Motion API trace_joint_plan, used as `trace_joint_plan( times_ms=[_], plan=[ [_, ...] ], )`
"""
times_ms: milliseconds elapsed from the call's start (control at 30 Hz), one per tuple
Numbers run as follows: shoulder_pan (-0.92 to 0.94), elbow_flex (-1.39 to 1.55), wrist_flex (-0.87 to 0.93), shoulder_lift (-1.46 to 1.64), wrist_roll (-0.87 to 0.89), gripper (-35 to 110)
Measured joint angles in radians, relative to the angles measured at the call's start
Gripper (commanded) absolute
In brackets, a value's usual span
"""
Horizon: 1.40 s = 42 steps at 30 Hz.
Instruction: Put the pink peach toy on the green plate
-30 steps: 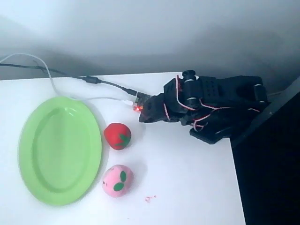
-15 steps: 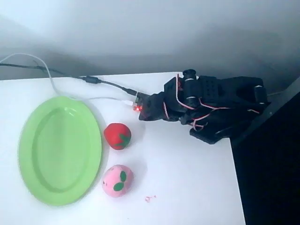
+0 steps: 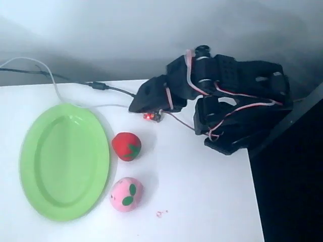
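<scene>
The pink peach toy [image 3: 126,194] is lying near the table's front edge, just beside the green plate [image 3: 35,166]. The jaws [image 3: 136,105], whose opening I cannot tell, are hovering toward the back edge, past the red strawberry toy [image 3: 126,146].

A red strawberry toy [image 3: 126,146] lies on the white table [image 3: 202,191], cables [image 3: 75,83] trailing behind it.
</scene>
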Motion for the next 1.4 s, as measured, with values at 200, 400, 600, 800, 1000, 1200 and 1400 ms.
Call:
trace_joint_plan(
  times_ms=[200,400,600,800,1000,1200,1400],
  plan=[
    [-0.38,-0.284,0.0,-0.348,0.212,0],
    [-0.614,-0.437,-0.074,-0.649,0.345,0],
    [-0.644,-0.462,-0.097,-0.744,0.423,32],
    [-0.643,-0.465,-0.097,-0.764,0.431,47],
    [-0.643,-0.494,-0.11,-0.884,0.46,49],
    [-0.632,-0.589,-0.117,-1.039,0.446,48],
    [-0.626,-0.712,-0.117,-1.198,0.437,48]
  ],
)
